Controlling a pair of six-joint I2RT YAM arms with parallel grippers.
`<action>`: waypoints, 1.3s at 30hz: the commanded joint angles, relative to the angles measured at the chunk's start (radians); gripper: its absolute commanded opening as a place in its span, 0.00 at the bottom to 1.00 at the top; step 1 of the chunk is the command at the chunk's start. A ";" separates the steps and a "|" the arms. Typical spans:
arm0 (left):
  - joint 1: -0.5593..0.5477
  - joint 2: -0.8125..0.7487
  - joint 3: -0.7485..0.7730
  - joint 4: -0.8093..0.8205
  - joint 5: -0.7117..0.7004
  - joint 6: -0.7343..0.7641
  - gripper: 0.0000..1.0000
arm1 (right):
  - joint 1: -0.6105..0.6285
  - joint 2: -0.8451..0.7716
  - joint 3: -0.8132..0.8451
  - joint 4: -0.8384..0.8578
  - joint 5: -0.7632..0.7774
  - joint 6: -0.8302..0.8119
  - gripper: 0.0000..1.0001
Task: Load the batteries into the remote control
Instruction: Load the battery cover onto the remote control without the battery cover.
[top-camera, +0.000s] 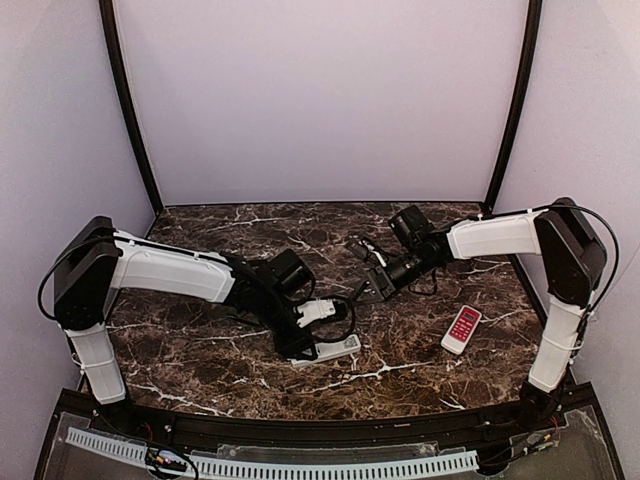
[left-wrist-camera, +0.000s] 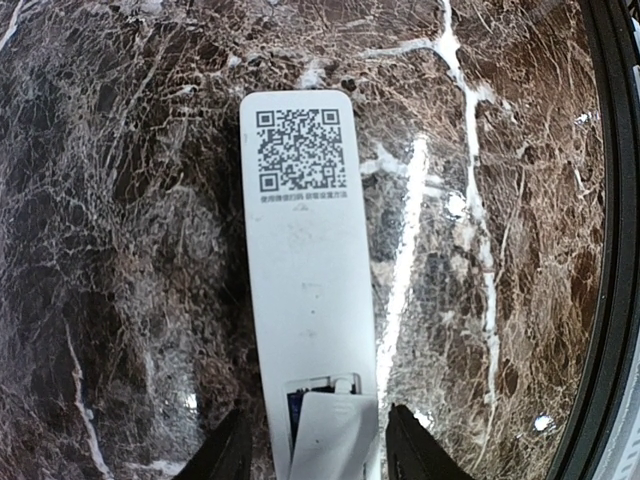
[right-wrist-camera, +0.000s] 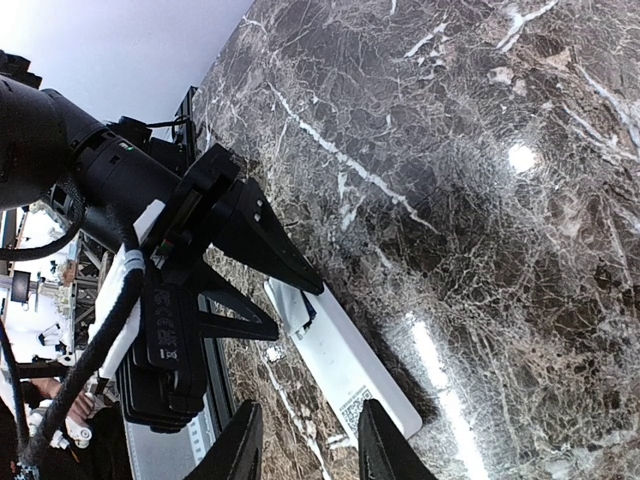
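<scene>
While the dark marble counter (top-camera: 200, 350) fills the booth floor, the left arm (top-camera: 165, 268) reaches over its middle and the right arm (top-camera: 495, 237) bends in from the far right. The left pincer (left-wrist-camera: 318, 440) sits low over the remote control (left-wrist-camera: 310, 290), its fingers (left-wrist-camera: 232, 450) spread and straddling one end with a gap on each side, pinching nothing. The right pincer (right-wrist-camera: 310, 420) hangs above the counter, tips apart and empty. The remote control lies flat and back up near the front middle, a QR label at its other end. A red-and-white remote (top-camera: 461, 329) lies well apart to the right. A small white cover piece (left-wrist-camera: 335, 430) partly overlaps the open bay, a bluish battery (left-wrist-camera: 296, 410) showing beside it
</scene>
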 joint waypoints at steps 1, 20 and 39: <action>0.005 0.008 0.019 -0.026 0.011 0.011 0.45 | -0.010 -0.015 -0.008 0.011 -0.001 -0.005 0.32; 0.009 0.029 0.038 -0.028 0.002 0.008 0.33 | -0.011 -0.011 -0.008 0.010 -0.003 -0.008 0.32; 0.053 -0.223 -0.040 0.054 -0.054 -0.155 0.52 | -0.009 -0.088 -0.014 0.013 0.008 0.022 0.27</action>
